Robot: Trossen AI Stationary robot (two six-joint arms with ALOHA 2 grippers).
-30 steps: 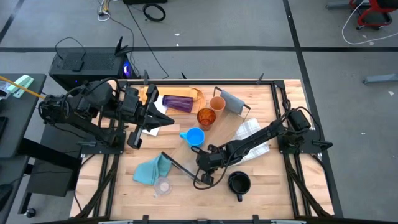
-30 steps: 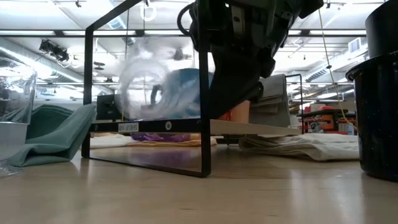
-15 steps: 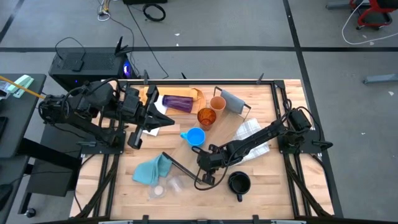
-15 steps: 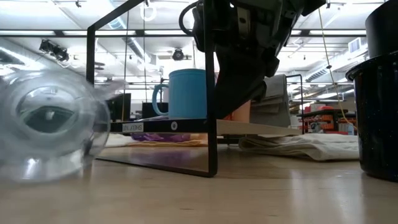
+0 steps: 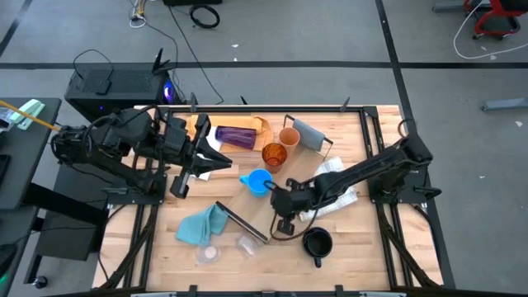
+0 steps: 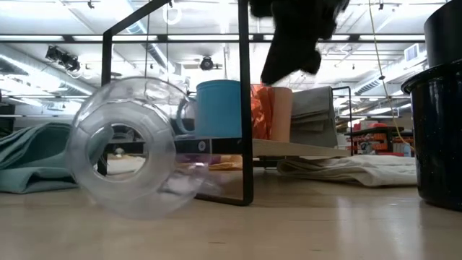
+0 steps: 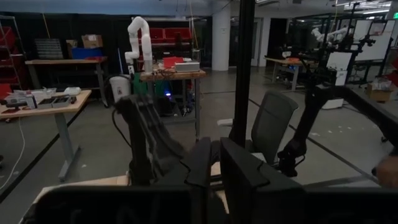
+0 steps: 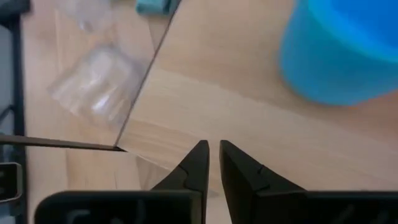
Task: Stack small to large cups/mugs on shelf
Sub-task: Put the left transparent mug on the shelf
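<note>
The shelf point(image 5: 290, 175) is a light-wood board lying slantwise mid-table, with a black end frame point(image 5: 243, 223) and a grey cloth draped over its far end. On it stands the light blue mug point(image 5: 259, 183). Beyond are the amber cup point(image 5: 274, 154), tan cup point(image 5: 289, 136) and purple tumbler point(image 5: 235, 136). A clear cup point(image 6: 126, 155) lies on its side by the frame; another clear cup point(image 5: 210, 252) is near the teal cloth. The dark mug point(image 5: 317, 243) stands at the front. My right gripper point(image 8: 212, 154) hovers above the shelf's near end, shut, holding nothing. My left gripper point(image 5: 224, 159) waits raised at the left, shut.
A teal cloth point(image 5: 200, 225) lies left of the shelf's frame and a white checked cloth point(image 5: 337, 177) under my right arm. A tan paper sheet point(image 5: 247, 125) lies under the purple tumbler. Bare table shows along the front right point(image 5: 371, 256).
My right gripper has risen from the shelf's near end and drawn back toward the table's right edge. A clear cup has rolled along the table toward the right, away from the teal cloth, and now lies on its side by the shelf's frame; a second one stays behind.
</note>
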